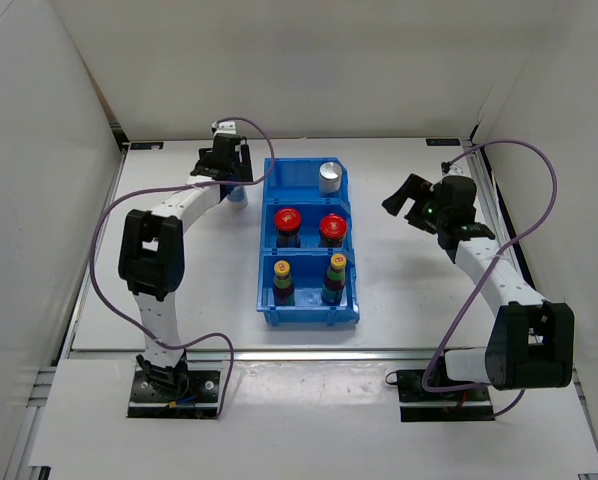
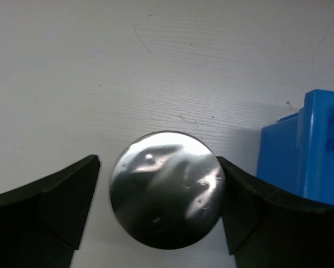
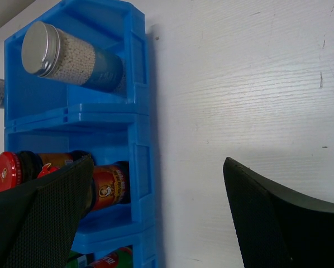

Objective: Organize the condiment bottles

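A silver-capped bottle (image 1: 237, 197) stands on the table just left of the blue bin (image 1: 265, 262). My left gripper (image 1: 230, 168) hovers over it, open. In the left wrist view its fingers (image 2: 61, 206) straddle the shiny cap (image 2: 166, 188); the right one is against the cap and the left one stands a little off. The bin holds the other silver-capped bottle (image 1: 329, 177) in the far compartment, two red-capped bottles (image 1: 286, 220) in the middle and two yellow-capped bottles (image 1: 282, 272) in the near one. My right gripper (image 1: 409, 200) is open and empty, to the right of the bin.
The right wrist view shows the bin's right wall (image 3: 139, 111), the silver-capped bottle (image 3: 72, 56) and a red-capped bottle (image 3: 108, 184) inside it, with bare table between the fingers. White walls enclose the table on three sides.
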Controlling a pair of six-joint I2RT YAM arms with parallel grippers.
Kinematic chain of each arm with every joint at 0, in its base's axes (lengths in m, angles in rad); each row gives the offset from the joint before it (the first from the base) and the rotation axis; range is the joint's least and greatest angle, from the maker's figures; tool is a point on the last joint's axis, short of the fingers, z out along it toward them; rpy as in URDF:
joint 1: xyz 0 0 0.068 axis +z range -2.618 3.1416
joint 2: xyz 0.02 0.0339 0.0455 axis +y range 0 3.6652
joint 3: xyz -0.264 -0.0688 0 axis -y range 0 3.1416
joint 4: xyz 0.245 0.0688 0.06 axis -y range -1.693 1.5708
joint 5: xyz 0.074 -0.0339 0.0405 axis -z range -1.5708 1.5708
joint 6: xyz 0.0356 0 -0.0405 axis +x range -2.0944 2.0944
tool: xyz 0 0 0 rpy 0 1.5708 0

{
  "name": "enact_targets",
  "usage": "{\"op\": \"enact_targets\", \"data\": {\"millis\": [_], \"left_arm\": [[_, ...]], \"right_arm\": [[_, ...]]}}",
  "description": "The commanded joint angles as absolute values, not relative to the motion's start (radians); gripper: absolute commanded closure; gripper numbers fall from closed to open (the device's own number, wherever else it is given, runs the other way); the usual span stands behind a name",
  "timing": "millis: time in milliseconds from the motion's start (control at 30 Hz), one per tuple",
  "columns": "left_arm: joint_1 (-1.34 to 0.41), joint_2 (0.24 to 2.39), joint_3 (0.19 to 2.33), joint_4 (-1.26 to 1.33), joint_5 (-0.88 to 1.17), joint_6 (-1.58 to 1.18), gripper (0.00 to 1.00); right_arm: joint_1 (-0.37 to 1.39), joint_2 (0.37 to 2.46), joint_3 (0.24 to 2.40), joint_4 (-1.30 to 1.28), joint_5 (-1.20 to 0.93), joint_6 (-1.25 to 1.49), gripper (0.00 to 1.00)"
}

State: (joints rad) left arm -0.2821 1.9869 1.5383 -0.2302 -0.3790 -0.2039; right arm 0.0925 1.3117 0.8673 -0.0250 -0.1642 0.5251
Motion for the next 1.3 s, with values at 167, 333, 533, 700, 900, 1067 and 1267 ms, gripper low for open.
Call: {"op": "enact_targets", "data": {"millis": [167,333,533,700,900,1067,1267], "left_arm": [[-0.268,1.864,1.569,-0.201,-0.336,-0.251,0.64],[-0.345,1.701,1.559,-0.151,-0.612,-0.180,0.73],[-0.409,1.582,1.519,0.035,-0.404,-0.117,0.72],[-0.449,1.635,1.519,0.074,-0.178,-0.106,0.72],[-0.492,1.744,1.519,0.065,-0.117,-0.115,0.71],[-0.511,1.822,1.537,0.019,-0.139,-0.115,0.68],[-0.511,1.900,1.561,-0.027,-0.149,-0.084,0.58]], "right_arm": [[0.089,1.302,0.859,0.025,-0.179,0.531,0.00],[0.089,1.302,0.859,0.025,-0.179,0.531,0.00],[0.089,1.302,0.859,0.025,-0.179,0.531,0.00],[0.089,1.302,0.859,0.025,-0.179,0.531,0.00],[0.089,1.302,0.850,0.025,-0.179,0.540,0.00],[0.071,1.302,0.850,0.025,-0.189,0.540,0.00],[0.051,1.302,0.841,0.035,-0.209,0.549,0.00]]}}
